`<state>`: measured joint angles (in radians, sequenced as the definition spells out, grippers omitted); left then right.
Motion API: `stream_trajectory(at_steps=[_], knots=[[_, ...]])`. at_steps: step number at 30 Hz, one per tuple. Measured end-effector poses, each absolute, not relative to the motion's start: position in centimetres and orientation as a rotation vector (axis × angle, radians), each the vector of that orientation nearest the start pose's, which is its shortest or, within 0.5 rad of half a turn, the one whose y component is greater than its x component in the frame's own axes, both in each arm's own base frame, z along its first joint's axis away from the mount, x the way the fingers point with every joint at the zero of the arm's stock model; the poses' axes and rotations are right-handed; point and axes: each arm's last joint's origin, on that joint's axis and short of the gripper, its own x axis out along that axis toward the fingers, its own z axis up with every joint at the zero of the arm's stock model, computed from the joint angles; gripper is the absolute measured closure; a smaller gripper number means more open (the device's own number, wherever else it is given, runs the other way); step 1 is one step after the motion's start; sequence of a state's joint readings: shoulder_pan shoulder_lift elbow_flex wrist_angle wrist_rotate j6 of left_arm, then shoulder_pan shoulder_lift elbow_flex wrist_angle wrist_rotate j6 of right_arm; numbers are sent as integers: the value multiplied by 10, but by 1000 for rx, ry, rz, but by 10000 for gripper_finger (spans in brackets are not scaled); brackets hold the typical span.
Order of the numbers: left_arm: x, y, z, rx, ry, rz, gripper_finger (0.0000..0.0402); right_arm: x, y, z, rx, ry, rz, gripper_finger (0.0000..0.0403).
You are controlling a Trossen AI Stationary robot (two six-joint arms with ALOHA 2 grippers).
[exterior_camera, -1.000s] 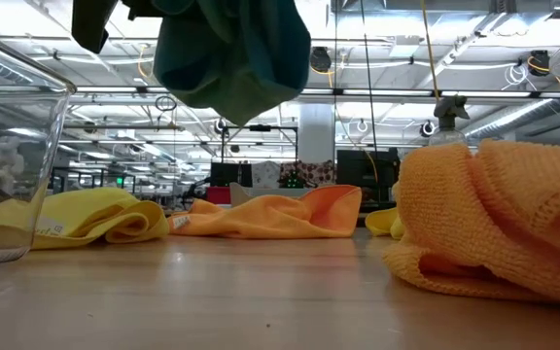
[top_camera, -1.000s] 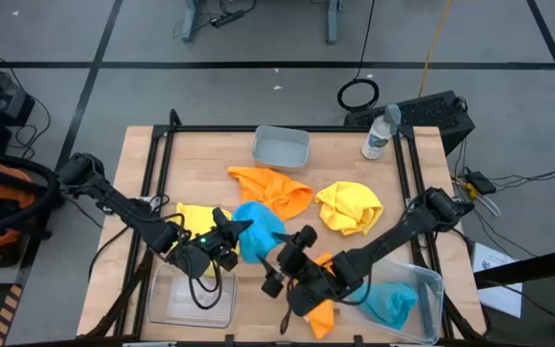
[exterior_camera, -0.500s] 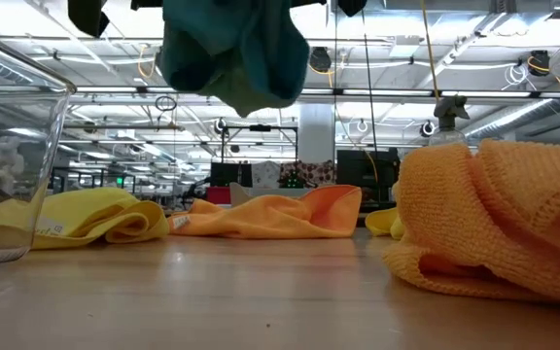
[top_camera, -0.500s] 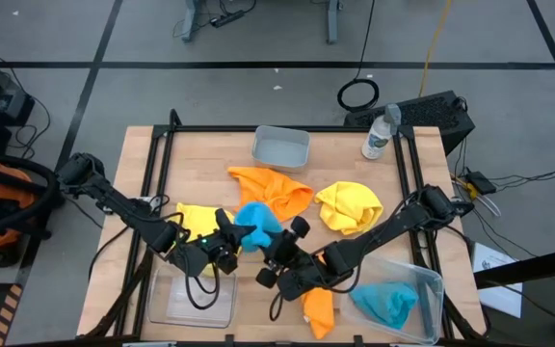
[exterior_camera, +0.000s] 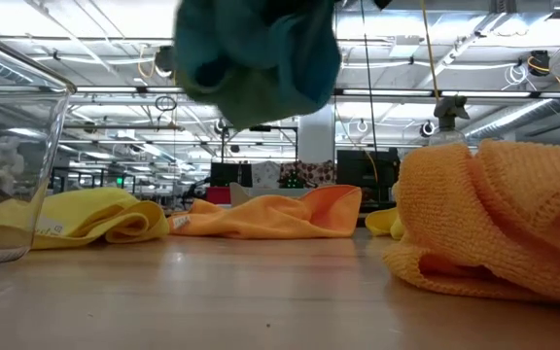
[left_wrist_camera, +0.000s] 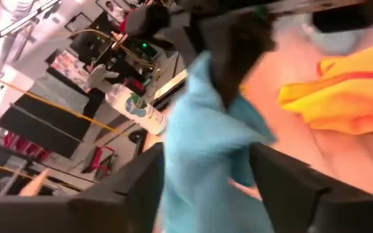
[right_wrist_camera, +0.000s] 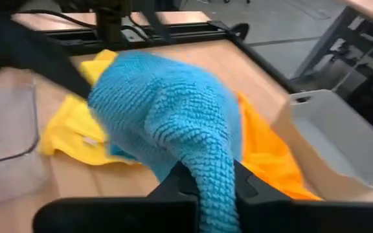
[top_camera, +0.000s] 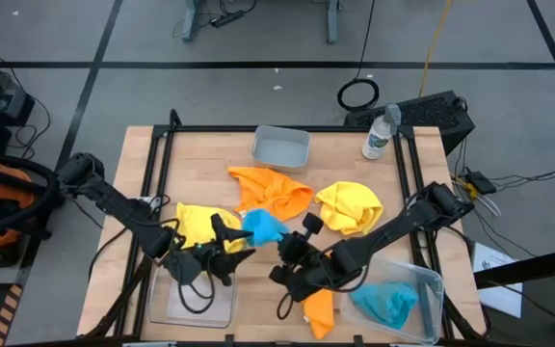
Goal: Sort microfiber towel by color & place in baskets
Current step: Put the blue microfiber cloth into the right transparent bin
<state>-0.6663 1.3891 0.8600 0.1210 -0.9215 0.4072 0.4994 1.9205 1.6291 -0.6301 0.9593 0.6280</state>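
A bright blue microfiber towel hangs above the table's middle, lifted clear in the low view. My right gripper is shut on it from the right. My left gripper stands open just left of it, its fingers on either side of the towel's hanging part. Another blue towel lies in the clear basket at the near right. Two yellow towels and two orange ones lie on the table. My right gripper pinches a bunched fold of the blue towel between its two fingers, coming in about level from the table's right. The towel bulges out beyond the fingertips and hangs clear of the table. My left gripper: whether its open fingers touch the towel I cannot tell.
A small grey basket stands at the far middle, a water bottle at the far right. A clear basket sits at the near left under my left arm. Black rails run along the table's left and right edges.
My right gripper has moved in on the blue towel from the right and shut on it. My left gripper, which held the towel, has opened and let go. The towel stays lifted and has shifted slightly toward the table's right.
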Motion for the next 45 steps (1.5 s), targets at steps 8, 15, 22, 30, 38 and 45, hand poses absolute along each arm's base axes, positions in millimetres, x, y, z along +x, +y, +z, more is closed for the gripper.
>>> stream_trajectory(at_steps=[8,15,22,30,38,45], knots=[[232,-177,258,766,325,199,114,335,203,302,-94,510,-512,398],[230,-178,258,771,324,217,114,278,232,327,77,644,-253,399],[236,-170,258,760,337,251,114,208,245,345,310,855,-163,400],[245,-159,258,715,346,241,114,150,236,352,540,1179,-308,400],[251,-153,257,701,353,223,114,142,237,336,490,1289,-513,398],[251,-152,257,680,351,226,114,169,249,309,314,1299,-519,397]])
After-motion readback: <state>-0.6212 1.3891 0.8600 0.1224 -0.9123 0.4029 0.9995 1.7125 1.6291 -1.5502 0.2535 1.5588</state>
